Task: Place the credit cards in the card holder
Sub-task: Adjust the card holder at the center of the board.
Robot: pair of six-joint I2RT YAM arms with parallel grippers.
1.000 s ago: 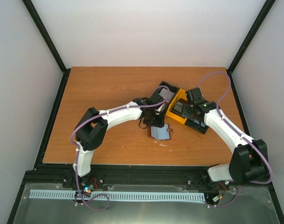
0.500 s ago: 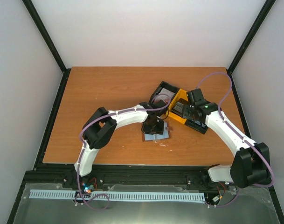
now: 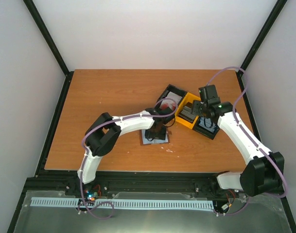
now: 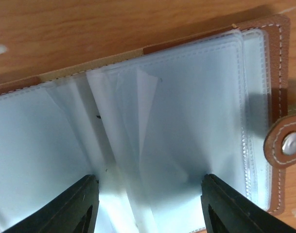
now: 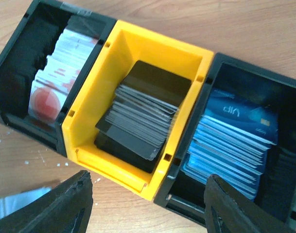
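Note:
The card holder (image 4: 186,102) lies open on the table, its clear sleeves fanned up inside a brown leather rim with a snap tab at the right. My left gripper (image 4: 148,196) stands open over it, both fingers resting on the sleeves. From above the card holder (image 3: 148,140) shows partly under the left gripper (image 3: 156,132). The credit cards sit in stacks: white-and-red ones (image 5: 58,77), dark grey ones (image 5: 143,109) and blue ones (image 5: 230,136). My right gripper (image 5: 148,194) hangs open and holds nothing, above the near edge of the stacks, also seen as the right gripper (image 3: 202,109).
Three bins stand in a row right of the holder: a black one (image 5: 21,53), a yellow one (image 5: 89,97) and a second black one (image 5: 284,107). The same yellow bin (image 3: 185,115) shows from above. Bare wooden table (image 3: 104,102) spreads to the left and back.
The left gripper and the card holder under it have shifted left, away from the bins. The right gripper has moved a little farther back over the bins.

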